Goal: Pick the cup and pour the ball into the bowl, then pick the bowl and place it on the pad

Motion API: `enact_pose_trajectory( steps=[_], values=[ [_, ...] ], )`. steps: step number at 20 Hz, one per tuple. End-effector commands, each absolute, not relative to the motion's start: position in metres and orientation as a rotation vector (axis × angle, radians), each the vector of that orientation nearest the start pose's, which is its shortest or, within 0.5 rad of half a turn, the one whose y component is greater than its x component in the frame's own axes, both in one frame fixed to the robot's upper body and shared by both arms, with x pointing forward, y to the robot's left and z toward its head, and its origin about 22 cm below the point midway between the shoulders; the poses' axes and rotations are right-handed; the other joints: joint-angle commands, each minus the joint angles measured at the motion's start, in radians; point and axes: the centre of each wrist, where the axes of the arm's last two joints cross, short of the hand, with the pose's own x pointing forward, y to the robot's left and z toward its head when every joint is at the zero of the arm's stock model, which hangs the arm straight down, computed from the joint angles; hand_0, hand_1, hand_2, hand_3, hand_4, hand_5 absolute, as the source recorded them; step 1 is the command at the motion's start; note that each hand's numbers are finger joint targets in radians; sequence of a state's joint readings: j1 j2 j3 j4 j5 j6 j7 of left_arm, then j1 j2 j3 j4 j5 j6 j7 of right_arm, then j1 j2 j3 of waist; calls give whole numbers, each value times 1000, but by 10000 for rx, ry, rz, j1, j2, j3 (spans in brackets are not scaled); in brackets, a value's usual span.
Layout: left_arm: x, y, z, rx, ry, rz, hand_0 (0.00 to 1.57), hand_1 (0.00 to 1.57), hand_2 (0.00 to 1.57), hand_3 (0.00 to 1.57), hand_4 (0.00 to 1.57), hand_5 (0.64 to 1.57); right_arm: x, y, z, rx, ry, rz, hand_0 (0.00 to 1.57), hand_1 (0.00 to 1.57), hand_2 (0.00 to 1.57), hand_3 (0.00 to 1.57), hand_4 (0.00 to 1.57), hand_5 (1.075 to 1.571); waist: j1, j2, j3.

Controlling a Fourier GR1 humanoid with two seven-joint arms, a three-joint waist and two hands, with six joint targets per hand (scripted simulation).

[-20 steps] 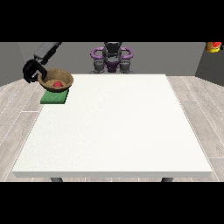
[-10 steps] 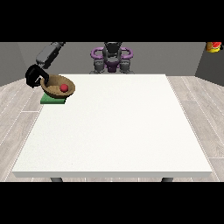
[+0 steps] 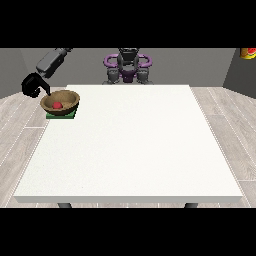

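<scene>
- Near: counter (image 3: 130, 150) is a big white slab; the whole front and middle carry nothing the task needs. Dark legs show under the front edge.
- Mid-left, at the counter's left edge: green pad (image 3: 61, 114) with the brown bowl (image 3: 60, 101) sitting on it, upright. Red ball (image 3: 57, 105) lies inside the bowl. Cup in view at top right.
- Just left of the bowl: robot hand (image 3: 33, 85) at the view's left, black, hanging beside the rim. It looks curled, and whether a finger touches the rim I can't tell from here; the spread of the fingers is not readable either.
- Judgement: pour done, bowl placed, step in hand is release and retreat. To do it well: let go fully, lift straight up and away from the rim, no sideways drag, so the bowl doesn't tip or slide off the pad and the ball stays in.
- Far: robot torso (image 3: 128, 65) behind the counter's back edge, purple rings at the shoulders. The other hand is not visible.
- Room: pale plank floor, grey walls, the red-and-yellow cup (image 3: 248, 53) at top right.
</scene>
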State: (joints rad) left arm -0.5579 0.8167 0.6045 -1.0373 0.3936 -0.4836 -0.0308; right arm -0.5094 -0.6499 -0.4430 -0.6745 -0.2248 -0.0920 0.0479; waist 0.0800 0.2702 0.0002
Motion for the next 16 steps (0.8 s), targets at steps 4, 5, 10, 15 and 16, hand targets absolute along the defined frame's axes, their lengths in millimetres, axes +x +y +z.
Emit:
enact_pose_trajectory(
  steps=[4,5,10,15,16],
  values=[
    [293,519,240,2317,-20153,-373,0,0,0,0,1187,1564,349,-444,67,-4831,-13881,-4825,1451,1451,1383,753,0,1540,33,465,2],
    [288,524,224,2232,-20209,-504,0,0,0,0,1188,1565,346,-448,67,-4854,-13650,-5140,1443,1443,1376,678,0,1535,289,493,-3],
    [286,523,239,2447,-20555,-199,0,0,0,0,1193,1567,340,-467,72,-5717,-14034,-4660,931,931,1103,1043,162,1509,259,840,8],
    [290,526,236,2445,-20204,-294,0,0,0,0,1208,1569,356,-447,80,-5477,-13465,-2742,0,0,0,0,0,1410,196,409,-5],
    [291,513,252,2173,-20237,-505,0,0,0,0,1206,1569,348,-465,78,-5517,-13295,-3090,0,0,0,0,0,1407,391,402,11]
  ],
)
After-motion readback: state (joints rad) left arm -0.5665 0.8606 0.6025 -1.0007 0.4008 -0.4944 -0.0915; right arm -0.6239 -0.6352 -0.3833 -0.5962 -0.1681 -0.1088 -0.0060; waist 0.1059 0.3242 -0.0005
